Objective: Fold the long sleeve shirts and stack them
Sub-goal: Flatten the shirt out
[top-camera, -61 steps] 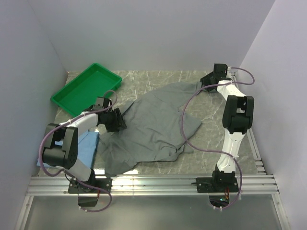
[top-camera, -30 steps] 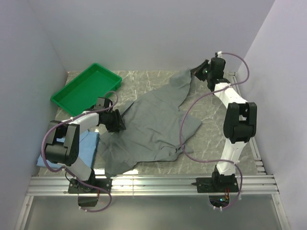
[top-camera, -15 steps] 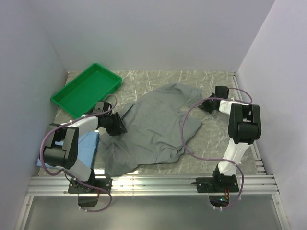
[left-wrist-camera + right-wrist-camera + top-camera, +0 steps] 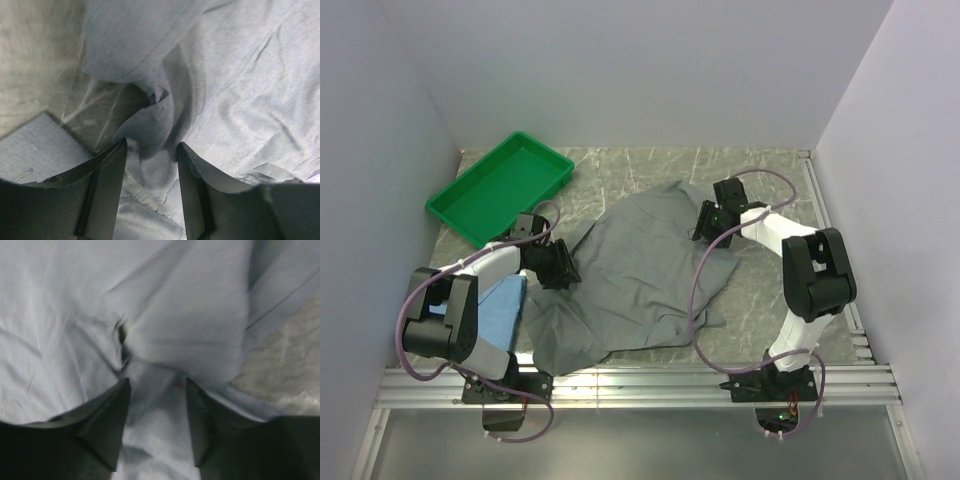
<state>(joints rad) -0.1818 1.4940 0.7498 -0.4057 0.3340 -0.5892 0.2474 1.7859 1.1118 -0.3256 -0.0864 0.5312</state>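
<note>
Marbled desk [image 4: 770, 290], pale walls: the grey shirt [image 4: 640, 270] sprawls rumpled mid-desk, unfolded. We judge the blue shirt [image 4: 500, 300], at its left, already folded, so stacking remains. Left tool [image 4: 563, 270] and right tool [image 4: 701, 225] stand apart over grey cloth

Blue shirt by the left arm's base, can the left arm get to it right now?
Probably yes. The blue shirt lies mostly uncovered beside that arm; only the grey shirt borders its right edge. The left gripper, jaws apart on the grey cloth, would need to draw back.
</note>
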